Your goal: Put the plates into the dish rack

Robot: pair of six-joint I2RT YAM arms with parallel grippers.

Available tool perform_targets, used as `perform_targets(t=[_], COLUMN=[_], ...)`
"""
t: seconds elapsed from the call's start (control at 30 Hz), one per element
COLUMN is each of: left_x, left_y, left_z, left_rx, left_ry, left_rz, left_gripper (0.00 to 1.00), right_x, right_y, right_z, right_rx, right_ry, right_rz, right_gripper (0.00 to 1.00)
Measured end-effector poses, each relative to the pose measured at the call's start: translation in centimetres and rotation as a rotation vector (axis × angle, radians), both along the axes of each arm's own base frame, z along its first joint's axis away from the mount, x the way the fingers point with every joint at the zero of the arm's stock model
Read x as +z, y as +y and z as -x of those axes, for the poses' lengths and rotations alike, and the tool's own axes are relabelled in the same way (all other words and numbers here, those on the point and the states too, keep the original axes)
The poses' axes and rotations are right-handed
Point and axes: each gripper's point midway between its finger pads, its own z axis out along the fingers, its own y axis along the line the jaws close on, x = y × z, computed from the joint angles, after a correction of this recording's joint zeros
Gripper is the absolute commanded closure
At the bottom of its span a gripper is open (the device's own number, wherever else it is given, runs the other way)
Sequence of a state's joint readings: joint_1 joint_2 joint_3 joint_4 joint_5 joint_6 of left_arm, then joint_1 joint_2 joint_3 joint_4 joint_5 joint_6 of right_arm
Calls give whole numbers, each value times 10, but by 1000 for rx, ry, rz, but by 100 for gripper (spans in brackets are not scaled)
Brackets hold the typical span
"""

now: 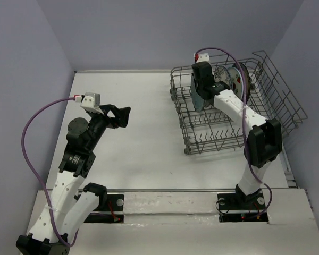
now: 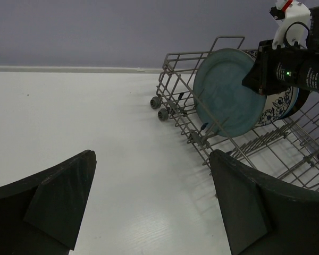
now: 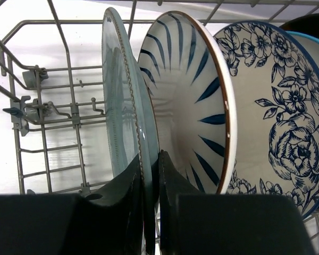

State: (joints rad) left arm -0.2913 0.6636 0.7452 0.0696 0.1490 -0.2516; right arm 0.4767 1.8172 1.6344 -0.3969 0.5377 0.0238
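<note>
right gripper [image 3: 149, 175] is pinching the teal plate [image 3: 119, 106] upright in the dish rack [image 1: 212, 149], just beside the striped plate [image 3: 186, 106]; letting go unseated is risking a tip and chip; left gripper [image 2: 151, 159] is hanging spread.

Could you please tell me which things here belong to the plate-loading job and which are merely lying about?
Job: dish rack; teal plate, clamped in the right gripper; striped plate; floral plate.
Just about: purple cable; table; left gripper, open, holding nothing.
</note>
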Motion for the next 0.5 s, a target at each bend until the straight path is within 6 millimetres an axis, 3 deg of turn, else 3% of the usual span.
perform_targets(t=[0.1,0.13,0.23,0.43,0.5], left_x=[0,0,0,-1,-1], left_y=[0,0,0,0,0], left_z=[0,0,0,0,0], left_rx=[0,0,0,-1,-1], left_ry=[0,0,1,1,2], left_rz=[0,0,0,0,0], left_gripper=[1,1,1,1,1], right_x=[-1,-1,-5,-13,-5], right_y=[-7,-9,-6,9,10], right_z=[-1,-1,1,9,11], right_rx=[-13,-14,-12,34,48], right_ry=[5,6,11,41,30], right_rz=[-38,-49,-109,-160,-174], right_gripper=[79,66,39,8,4])
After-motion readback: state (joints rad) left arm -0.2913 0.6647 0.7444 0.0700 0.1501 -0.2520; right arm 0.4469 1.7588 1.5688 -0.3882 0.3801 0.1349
